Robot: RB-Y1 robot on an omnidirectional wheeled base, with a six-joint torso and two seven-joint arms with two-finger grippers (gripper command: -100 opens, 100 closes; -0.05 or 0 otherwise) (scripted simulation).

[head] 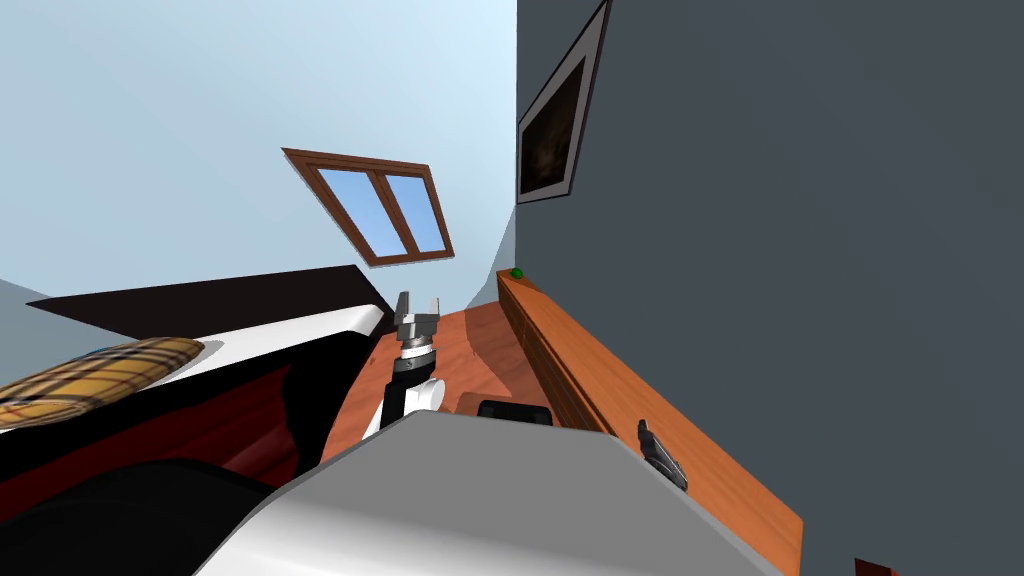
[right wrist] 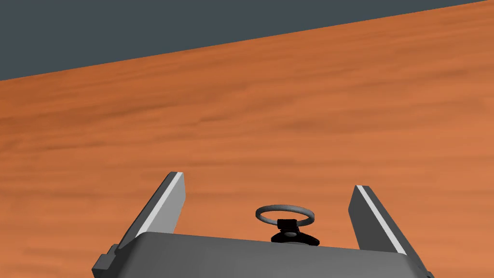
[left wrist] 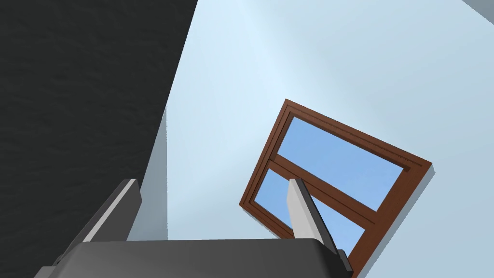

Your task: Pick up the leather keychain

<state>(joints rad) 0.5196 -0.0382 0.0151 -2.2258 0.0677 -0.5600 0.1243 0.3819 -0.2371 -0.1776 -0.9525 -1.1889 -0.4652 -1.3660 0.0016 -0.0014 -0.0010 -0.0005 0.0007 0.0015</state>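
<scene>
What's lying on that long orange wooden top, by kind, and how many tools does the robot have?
Keychain: 1
Small green object: 1
Tools: 2, the left tool and the right tool, both open
Total: 4

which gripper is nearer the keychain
Right. The right gripper has the keychain between its open fingers, close to its body, lying on the orange wooden surface. The left gripper is raised off to the side, away from that surface, fingers open.
</scene>
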